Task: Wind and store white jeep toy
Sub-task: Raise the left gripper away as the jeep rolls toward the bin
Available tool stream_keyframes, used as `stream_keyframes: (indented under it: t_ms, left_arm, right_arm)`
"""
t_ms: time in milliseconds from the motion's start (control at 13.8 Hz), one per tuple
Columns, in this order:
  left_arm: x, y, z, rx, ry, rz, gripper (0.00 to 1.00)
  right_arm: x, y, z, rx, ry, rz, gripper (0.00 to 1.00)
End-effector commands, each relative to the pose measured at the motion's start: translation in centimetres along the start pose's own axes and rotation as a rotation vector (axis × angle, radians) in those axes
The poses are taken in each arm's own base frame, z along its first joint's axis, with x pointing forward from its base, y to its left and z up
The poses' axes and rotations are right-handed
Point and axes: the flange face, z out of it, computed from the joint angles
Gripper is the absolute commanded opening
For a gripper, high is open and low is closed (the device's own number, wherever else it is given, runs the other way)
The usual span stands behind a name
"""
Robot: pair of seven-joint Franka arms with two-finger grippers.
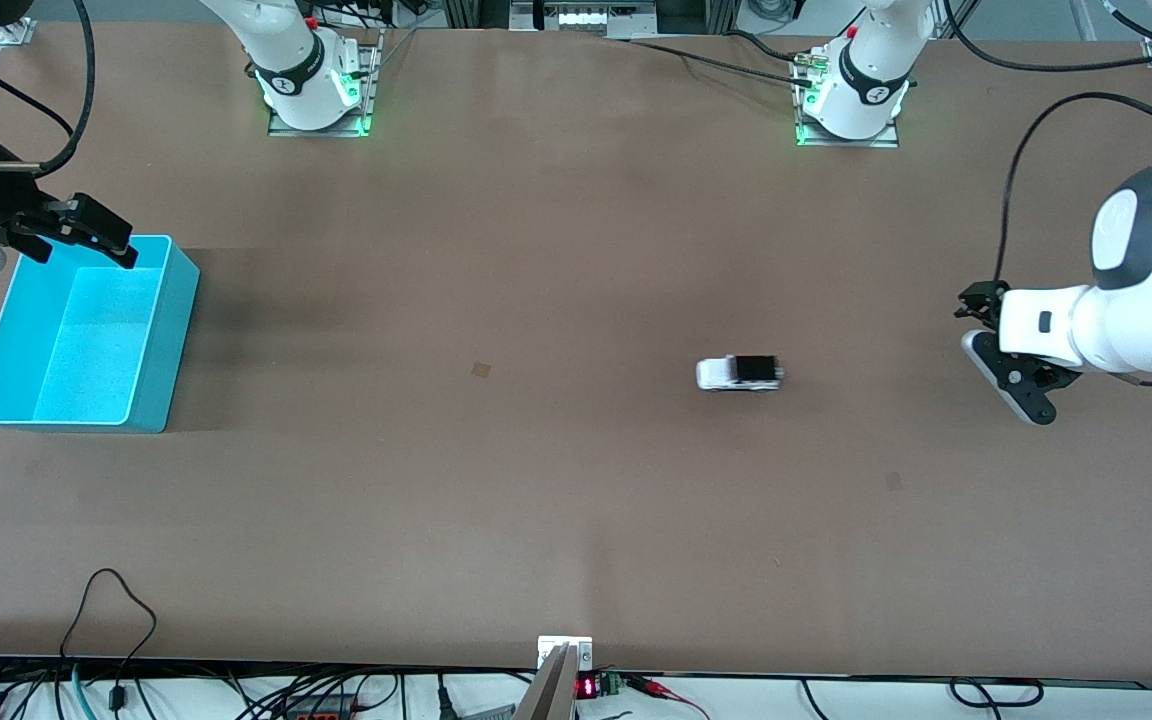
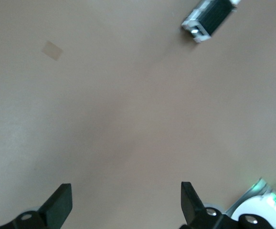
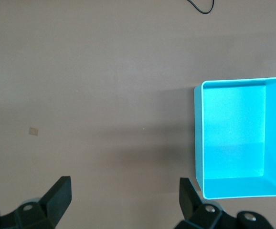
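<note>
The white jeep toy (image 1: pixel 739 373), white with a black rear roof, stands on its wheels on the brown table, toward the left arm's end. It also shows in the left wrist view (image 2: pixel 208 19). My left gripper (image 1: pixel 991 345) is open and empty, over the table beside the jeep and well apart from it; its fingers (image 2: pixel 61 202) show with bare table between them. My right gripper (image 1: pixel 86 250) is open and empty over the farther rim of an empty cyan bin (image 1: pixel 176 330), which also shows in the right wrist view (image 3: pixel 198 138).
Small tape patches lie on the table (image 1: pixel 481 369) (image 1: pixel 894 481). A black cable loop (image 1: pixel 116 600) lies near the front edge. The arm bases (image 1: pixel 316 90) (image 1: pixel 851 100) stand along the farther edge.
</note>
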Motion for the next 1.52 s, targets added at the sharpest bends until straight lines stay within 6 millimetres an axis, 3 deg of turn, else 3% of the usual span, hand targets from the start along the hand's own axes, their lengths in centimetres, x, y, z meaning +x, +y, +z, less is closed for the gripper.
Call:
stream_keyframes:
  t_ms: [0,72,217,362,507,724,941,1159,1448]
  left_arm:
    - [-0.1,2.8,-3.0,0.035,-0.013,-0.179,1.00]
    - [-0.1,3.1,-3.7,0.041,-0.005,-0.243,1.00]
    - [0.8,6.4,-5.8,0.078,0.017,-0.319,1.00]
    - [0.3,7.0,-7.0,0.020,0.074,-0.516,1.00]
    - [-0.4,6.2,-7.7,-0.029,0.124,-0.669,1.00]
    - [-3.2,5.4,-10.0,0.024,0.207,-0.735,1.00]
    - [-4.3,5.3,-9.7,0.048,0.243,-0.746,1.00]
    - [-6.1,7.5,-9.2,0.082,0.297,-0.732,1.00]
    - [-6.0,7.5,-9.6,0.076,0.271,-0.738,1.00]
  right_arm:
    - [-0.3,0.3,-0.1,0.004,0.000,-0.002,1.00]
    - [-0.3,0.3,-0.1,0.004,0.000,-0.003,1.00]
    - [-0.3,0.3,0.0,0.004,-0.001,-0.003,1.00]
    - [-0.3,0.3,0.2,0.005,-0.004,-0.003,1.00]
    - [-0.3,0.3,0.2,0.005,-0.004,-0.003,1.00]
    - [-0.3,0.3,0.3,0.005,-0.006,-0.003,1.00]
    - [-0.3,0.3,0.3,0.005,-0.006,-0.004,1.00]
    - [-0.3,0.3,0.5,0.003,-0.009,-0.005,1.00]
    - [-0.3,0.3,0.5,0.003,-0.009,-0.005,1.00]
